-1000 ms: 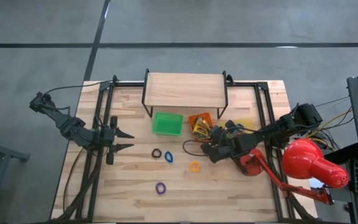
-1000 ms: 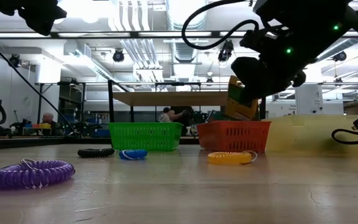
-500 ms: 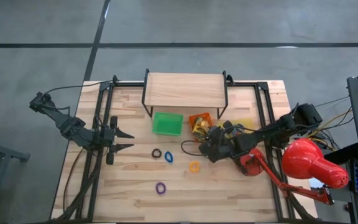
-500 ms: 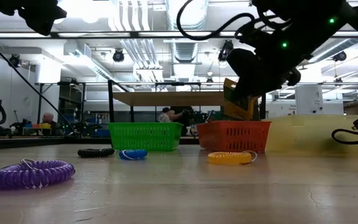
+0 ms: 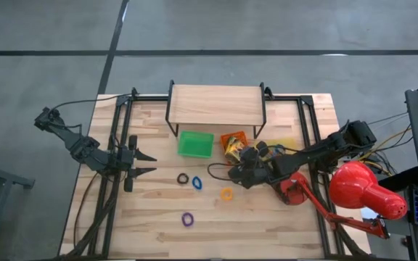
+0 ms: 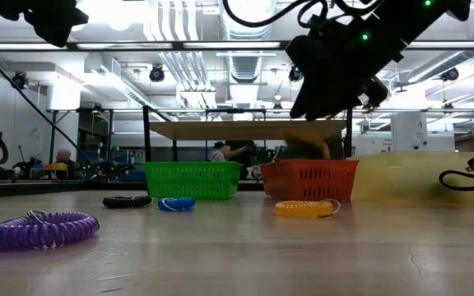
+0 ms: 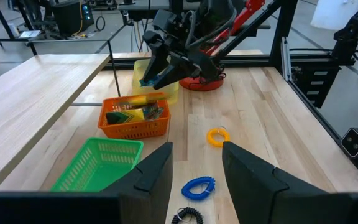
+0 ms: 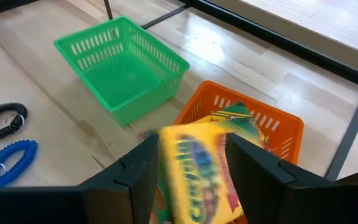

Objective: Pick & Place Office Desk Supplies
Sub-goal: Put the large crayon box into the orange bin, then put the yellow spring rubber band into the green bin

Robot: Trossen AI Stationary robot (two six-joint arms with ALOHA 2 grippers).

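My right gripper (image 5: 236, 164) (image 8: 190, 163) hangs open above the near side of the orange tray (image 5: 236, 135) (image 8: 282, 122). A yellow printed box (image 8: 197, 177) shows blurred between and below its fingers. In the low view that box (image 6: 307, 149) lies tilted at the tray's rim, under the gripper (image 6: 315, 99). Another printed box (image 8: 241, 117) lies in the tray. Black (image 5: 183, 178), blue (image 5: 197, 183), orange (image 5: 227, 193) and purple (image 5: 187, 219) coiled loops lie flat on the table. My left gripper (image 5: 148, 163) (image 7: 196, 163) waits open at the table's left, holding nothing.
A green tray (image 5: 196, 143) stands left of the orange one, a yellow tray (image 5: 287, 143) to its right. A wooden shelf on black legs (image 5: 216, 105) spans the far side. A red desk lamp (image 5: 365, 190) with its base (image 5: 293, 190) stands at the right.
My right gripper has risen over the orange tray, shifted a little toward the table's left, and opened. The yellow box that stood upright between its fingers has dropped and tipped over into the tray.
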